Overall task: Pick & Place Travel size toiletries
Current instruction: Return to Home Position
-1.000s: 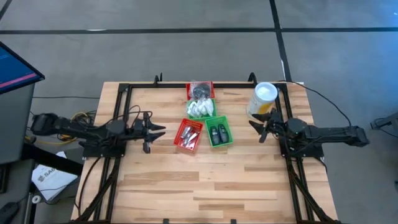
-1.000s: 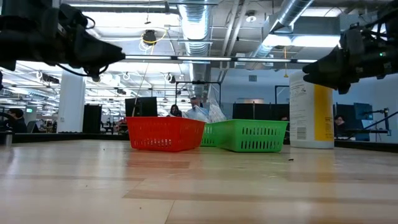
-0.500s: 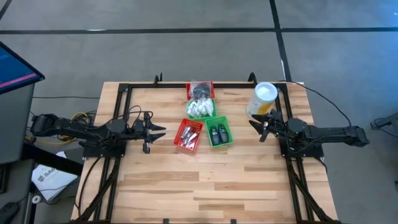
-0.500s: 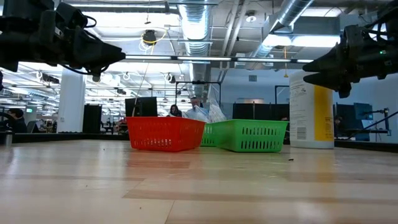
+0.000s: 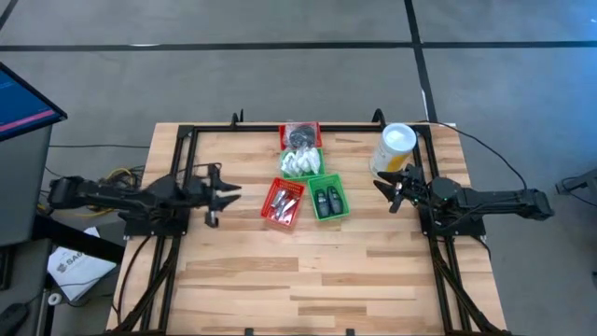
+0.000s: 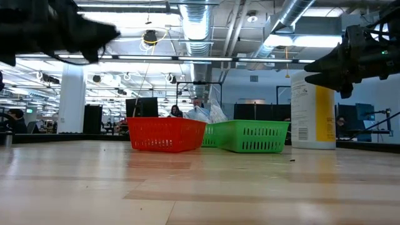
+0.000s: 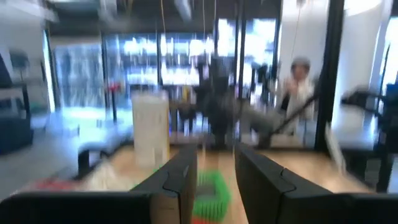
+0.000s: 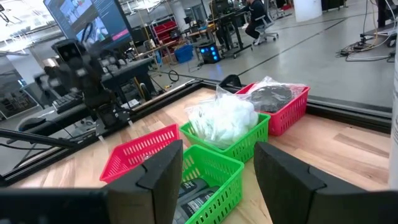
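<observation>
The toiletries lie in four mesh baskets mid-table. The far red basket (image 5: pixel 300 135) holds black discs in a clear packet (image 8: pixel 273 96). The green basket (image 5: pixel 300 161) before it holds clear packets with white contents (image 8: pixel 224 118). The near red basket (image 5: pixel 283 202) holds silvery sachets, and the near green basket (image 5: pixel 326 198) holds dark pieces (image 8: pixel 193 186). My left gripper (image 5: pixel 229 192) hangs open left of the baskets, level, with nothing between its fingers (image 7: pixel 214 180). My right gripper (image 5: pixel 382 187) stands open right of the baskets, facing them (image 8: pixel 217 180).
A tall white and yellow canister with a white lid (image 5: pixel 395 149) stands on the table just beyond my right gripper. A black frame (image 5: pixel 191 131) runs along the table's far and side edges. Bare wood (image 5: pixel 308 271) spreads on the near side of the baskets.
My left gripper has drawn back toward the table's left edge, away from the baskets, and has risen a little with its tip tipping up. My right gripper has rolled slightly about its own line and kept its place. The baskets have not moved.
</observation>
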You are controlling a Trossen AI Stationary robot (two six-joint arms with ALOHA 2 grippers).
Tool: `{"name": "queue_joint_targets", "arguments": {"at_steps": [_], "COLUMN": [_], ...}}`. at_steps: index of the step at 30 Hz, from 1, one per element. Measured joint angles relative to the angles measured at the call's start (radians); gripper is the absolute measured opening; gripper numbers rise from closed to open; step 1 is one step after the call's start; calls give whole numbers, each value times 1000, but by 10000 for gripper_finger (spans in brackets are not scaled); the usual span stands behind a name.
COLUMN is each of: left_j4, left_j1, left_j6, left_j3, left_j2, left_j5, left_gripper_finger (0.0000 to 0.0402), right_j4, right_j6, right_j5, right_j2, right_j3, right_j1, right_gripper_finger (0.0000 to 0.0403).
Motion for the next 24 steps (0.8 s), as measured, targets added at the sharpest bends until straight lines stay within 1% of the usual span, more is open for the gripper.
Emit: {"name": "queue_joint_targets", "arguments": {"at_steps": [2,5,9,14,24], "left_j4": [6,8,15,18,19], "left_j1": [0,0,0,0,0], "left_j6": [0,0,0,0,0], "left_j3": [0,0,0,0,0], "left_j2": [-98,-208,-303,-335,-307], "left_j5": [0,0,-1,-1,-2], "left_gripper_finger": [99,99,99,99,99], "right_j4": [0,0,0,0,0], "right_j6": [0,0,0,0,0], "right_j5": [0,0,-1,-1,-1], "right_j2": [0,0,0,0,0], "right_j3": [0,0,0,0,0], "right_j1": [0,0,0,0,0], "right_gripper_finger": [186,186,186,186,186]}}
